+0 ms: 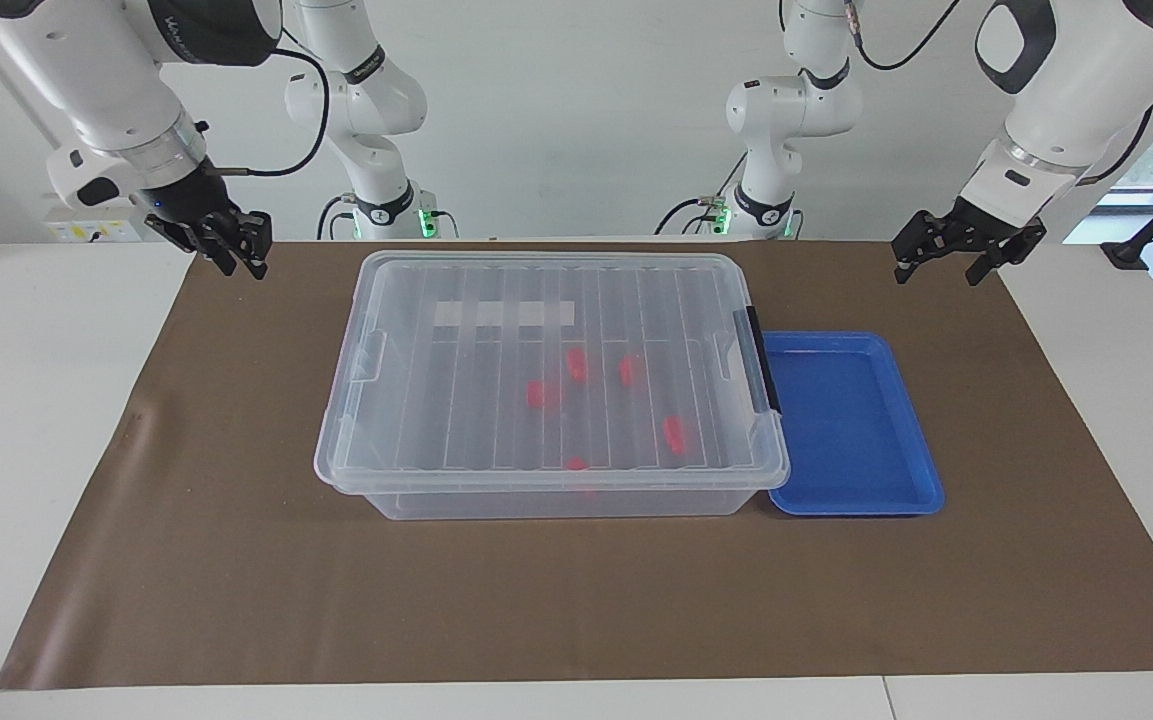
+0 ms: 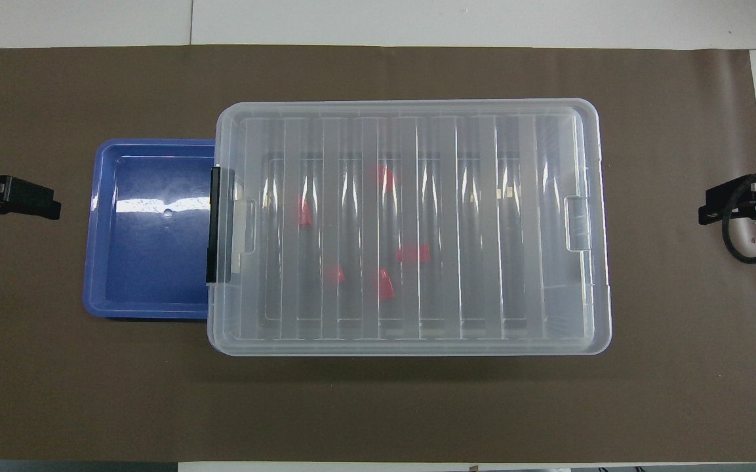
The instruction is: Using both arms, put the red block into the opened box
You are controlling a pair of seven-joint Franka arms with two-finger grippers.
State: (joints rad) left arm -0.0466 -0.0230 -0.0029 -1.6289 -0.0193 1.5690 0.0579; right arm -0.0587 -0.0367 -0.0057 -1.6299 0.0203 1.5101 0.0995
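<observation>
Across the facing view, you first meet the right gripper (image 1: 233, 247), raised over the brown mat's (image 1: 236, 560) corner at its own end of the tabletop, wrist angled down, jaws apart and empty. The box (image 1: 551, 480) sits mid-mat with its ribbed clear lid (image 1: 496, 300) on, well apart from both grippers. The red block (image 1: 673, 433) lies inside among four more, blurred through the lid. The blue tray (image 1: 851, 425) touches the box's latch end. The left gripper (image 1: 966, 250) hangs open and empty.
</observation>
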